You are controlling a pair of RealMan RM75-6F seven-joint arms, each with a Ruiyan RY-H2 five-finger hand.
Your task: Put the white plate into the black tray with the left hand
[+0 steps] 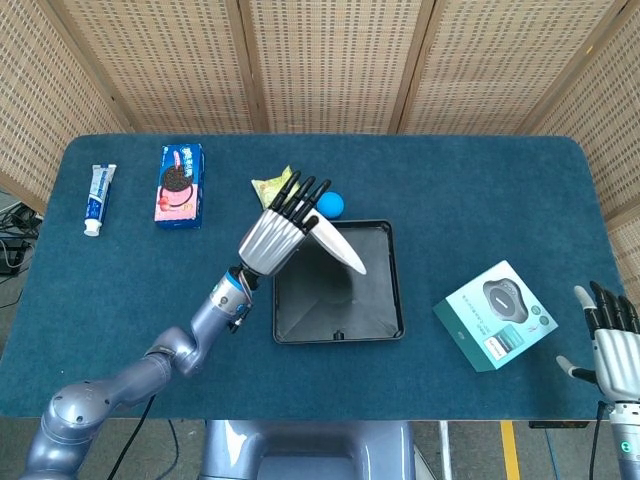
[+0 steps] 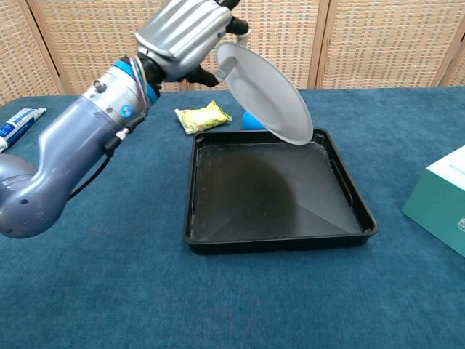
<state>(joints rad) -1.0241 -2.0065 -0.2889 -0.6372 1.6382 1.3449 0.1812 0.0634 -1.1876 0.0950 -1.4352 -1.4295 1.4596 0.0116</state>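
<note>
Left hand (image 1: 278, 232) holds white plate (image 2: 265, 92) tilted above black tray (image 2: 353, 195).

blue ball (image 2: 251, 120) mostly behind white plate (image 2: 267, 93)

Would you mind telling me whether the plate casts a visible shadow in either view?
Chest view: the white plate, held tilted by the left hand, darkens the black tray floor beneath it. Head view: a dark patch lies under the plate.

Bright, even light — soft shadows
</note>
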